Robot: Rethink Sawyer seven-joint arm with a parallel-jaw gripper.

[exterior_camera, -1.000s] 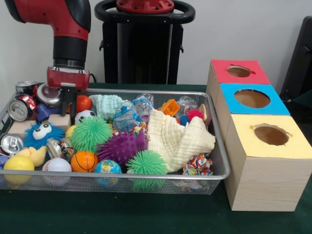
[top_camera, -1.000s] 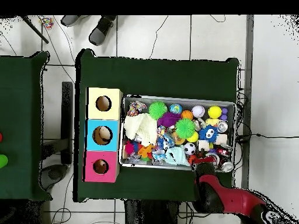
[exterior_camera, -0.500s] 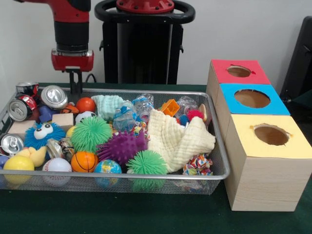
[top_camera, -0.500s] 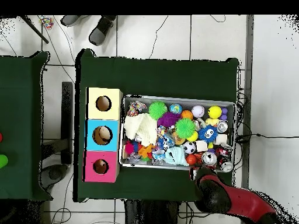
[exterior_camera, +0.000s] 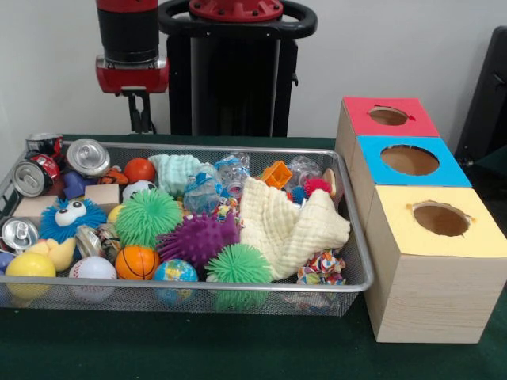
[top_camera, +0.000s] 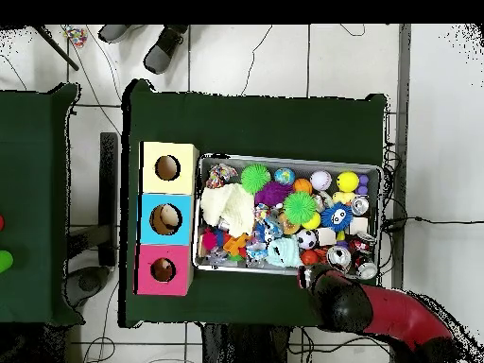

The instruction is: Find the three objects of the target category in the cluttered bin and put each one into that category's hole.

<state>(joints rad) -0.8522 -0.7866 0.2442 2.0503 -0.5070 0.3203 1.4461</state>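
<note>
Nearest me on the green bench (exterior_camera: 238, 356) is the front rim of the wire bin (exterior_camera: 261, 287), and just behind it a row of balls: a yellow ball (exterior_camera: 30, 265), a baseball (exterior_camera: 92, 267), a small basketball (exterior_camera: 136, 261), a globe ball (exterior_camera: 175, 271) and a green spiky ball (exterior_camera: 239, 264). A step back there's a purple spiky ball (exterior_camera: 198, 237), a cream cloth (exterior_camera: 289, 226) heaped over the right half, and a blue fuzzy toy (exterior_camera: 70, 218) on the left. Nothing here tells me the target category, but my guess is the drink cans: one can (exterior_camera: 17, 232) at the left edge, a second can (exterior_camera: 32, 176) behind it, and a third can (exterior_camera: 87, 156) against the far rim. At the far left the pincer (exterior_camera: 141, 120) hangs above the bin's back edge with nothing in it that I can see. It is pinched shut. To do this well I'd come straight down on the third can, since it lies on top and clear of the soft toys. I'd make sure the pincer is spread wide before descending, and grip across the can's body, not its slick lid. Then lift high enough to clear the rim, because the carry runs right to the three boxes. The yellow box (exterior_camera: 440, 261) is nearest me, the blue box (exterior_camera: 380, 170) sits behind it and the red box (exterior_camera: 356, 123) is farthest.
</note>
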